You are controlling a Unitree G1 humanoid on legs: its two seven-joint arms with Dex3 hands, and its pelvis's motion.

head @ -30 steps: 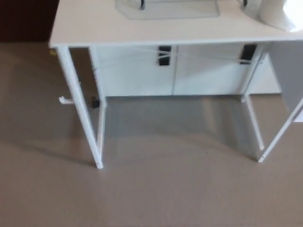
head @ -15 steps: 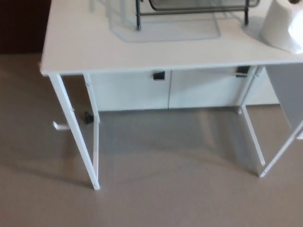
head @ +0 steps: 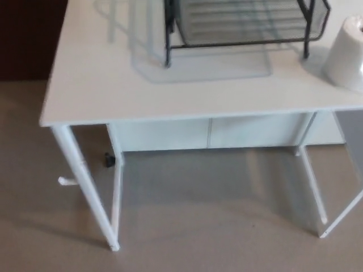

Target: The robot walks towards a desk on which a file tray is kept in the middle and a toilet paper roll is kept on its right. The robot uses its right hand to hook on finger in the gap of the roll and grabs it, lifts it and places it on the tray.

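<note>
Camera has closed in, more desk (head: 96, 85) top shows; toilet paper roll (head: 347, 54) just right of file tray (head: 244, 22); neither hand visible, grip unknowable.

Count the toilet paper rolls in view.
1. The roll stands on the desk, right of the tray, partly cut off by the picture's right edge. More may sit on desk areas outside the frame.

Looks like an office or study: white desk (head: 102, 85) on beige carpet (head: 198, 226), black mesh file tray (head: 244, 22) on top.
</note>
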